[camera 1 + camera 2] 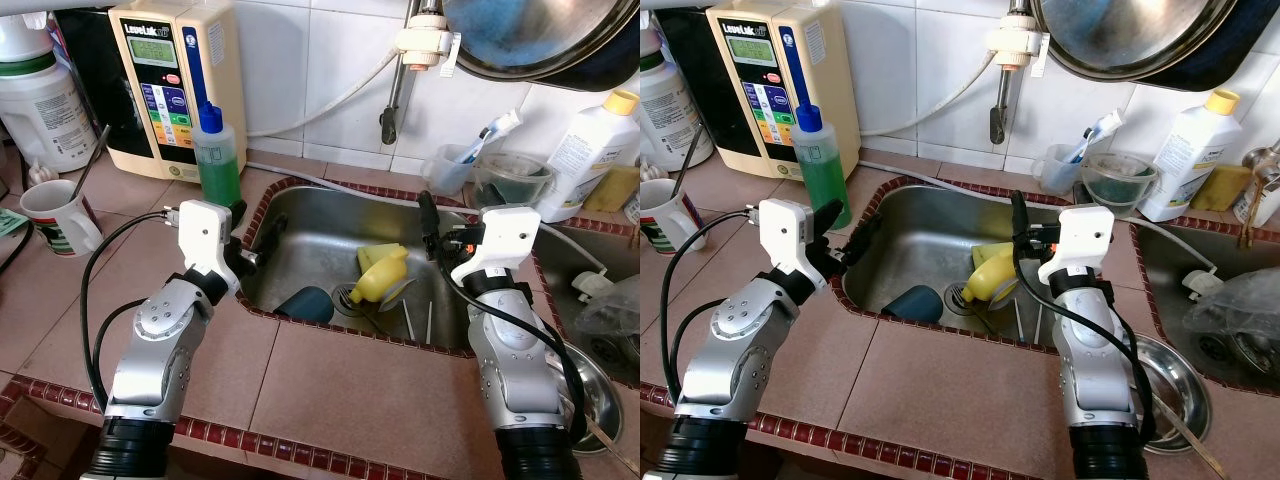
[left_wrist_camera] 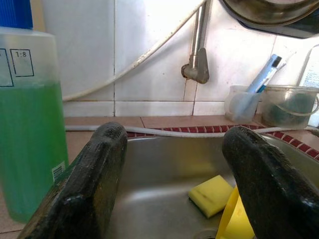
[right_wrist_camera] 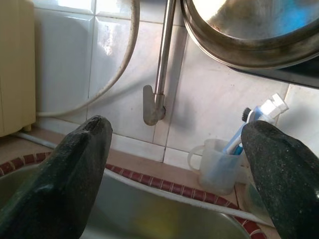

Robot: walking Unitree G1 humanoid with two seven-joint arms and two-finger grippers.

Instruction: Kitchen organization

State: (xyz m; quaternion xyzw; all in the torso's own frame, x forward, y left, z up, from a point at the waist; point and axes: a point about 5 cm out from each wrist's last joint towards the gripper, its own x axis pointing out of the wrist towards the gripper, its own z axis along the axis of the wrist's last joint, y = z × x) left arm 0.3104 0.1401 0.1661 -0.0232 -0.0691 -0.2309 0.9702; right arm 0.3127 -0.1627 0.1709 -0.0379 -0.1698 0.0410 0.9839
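On the tiled counter at the far left stands a white mug with a red and green band (image 1: 55,215), and further right a clear bottle of green liquid with a blue cap (image 1: 217,160) rises just beside the left rim of the stainless steel sink (image 1: 300,215). The left gripper (image 1: 262,240) hangs over that rim beside the bottle, its two black fingers spread apart and empty. In the basin lie a dark blue cup on its side (image 1: 305,302), a yellow sponge (image 2: 212,195) and a yellow plastic bowl (image 1: 385,277) near the drain, while the right gripper (image 1: 428,222) hovers above the sink's right side, fingers wide apart, holding nothing.
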